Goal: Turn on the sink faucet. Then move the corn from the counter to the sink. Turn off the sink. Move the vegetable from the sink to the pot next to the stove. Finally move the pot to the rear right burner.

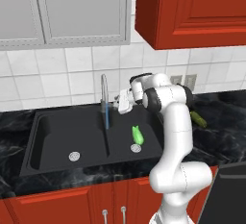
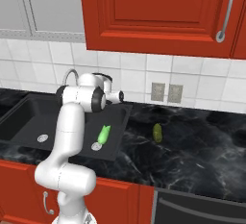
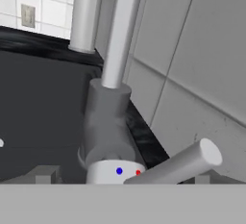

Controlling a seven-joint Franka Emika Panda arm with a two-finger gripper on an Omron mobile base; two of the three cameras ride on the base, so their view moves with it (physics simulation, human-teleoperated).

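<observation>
The faucet (image 1: 103,93) stands behind the black sink (image 1: 53,122), and a thin blue stream of water (image 1: 106,118) runs from its spout into the basin. The corn (image 1: 137,133), olive-green, lies on the counter right of the sink, also seen as corn (image 2: 103,134). My gripper (image 1: 123,104) hangs just right of the faucet's base. In the hand view the gripper (image 3: 126,176) is open, its fingertips (image 3: 45,174) on either side of the faucet base (image 3: 105,122), and the handle lever (image 3: 178,165) juts out between them. The pot is out of view.
A bright green vegetable (image 1: 198,118) lies in the right basin by the drain. A grey cylinder (image 3: 84,18) stands behind the faucet. The tiled wall with outlets (image 2: 166,92) is close behind, red cabinets (image 2: 158,11) hang overhead, and a dishwasher's corner (image 1: 230,189) sits lower right.
</observation>
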